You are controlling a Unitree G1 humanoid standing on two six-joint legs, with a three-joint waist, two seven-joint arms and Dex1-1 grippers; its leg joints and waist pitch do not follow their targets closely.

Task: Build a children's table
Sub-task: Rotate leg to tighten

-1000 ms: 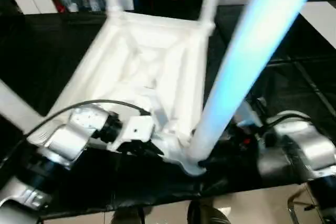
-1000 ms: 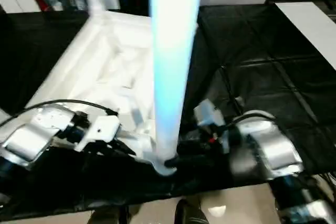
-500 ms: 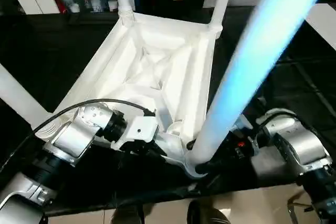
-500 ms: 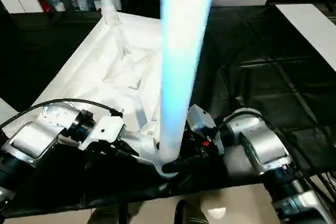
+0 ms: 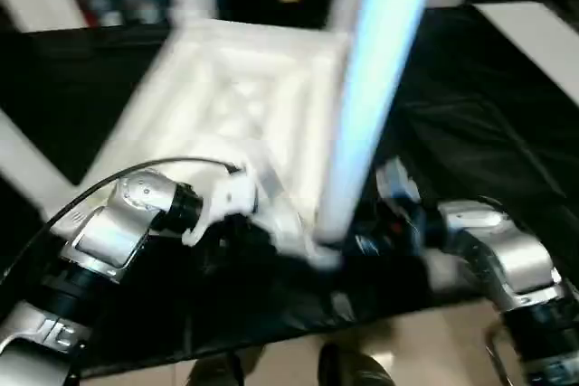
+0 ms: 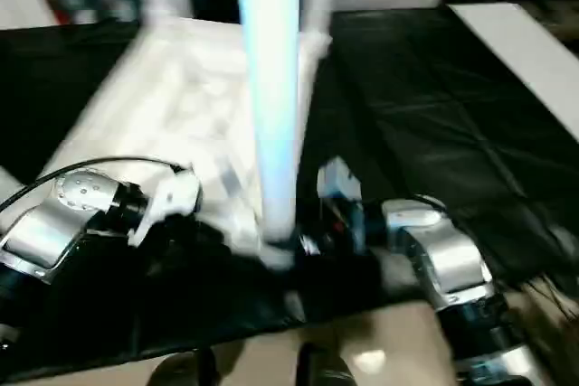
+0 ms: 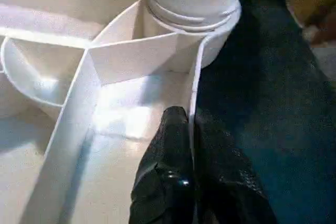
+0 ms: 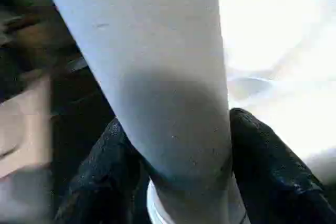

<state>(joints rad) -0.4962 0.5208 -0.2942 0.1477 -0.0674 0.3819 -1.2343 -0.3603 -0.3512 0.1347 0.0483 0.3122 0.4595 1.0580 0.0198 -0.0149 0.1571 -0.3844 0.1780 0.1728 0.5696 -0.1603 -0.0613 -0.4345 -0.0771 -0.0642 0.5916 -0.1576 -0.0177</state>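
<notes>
Since the earlier frames the near leg has swung from a strong lean toward the right to nearly upright, though part of that shift may be the head camera moving, since the whole scene slid too. Upside down on the black work surface lies the children's table top, ribbed underside up, with legs standing in the far corner sockets. The near leg's long axis runs almost vertical, narrow end up, its foot seated in the near corner socket.

Right gripper clasps that leg just above the socket, one black finger on each side of the tube. Left gripper is pinched shut on the thin rim wall of the top, just beside the same socket.

Risk, as I judge it: if the leg is pushed or twisted while off-axis it could bind or pop out of the socket, and the left pinch on so thin a wall could slip, letting the top skate across the surface
</notes>
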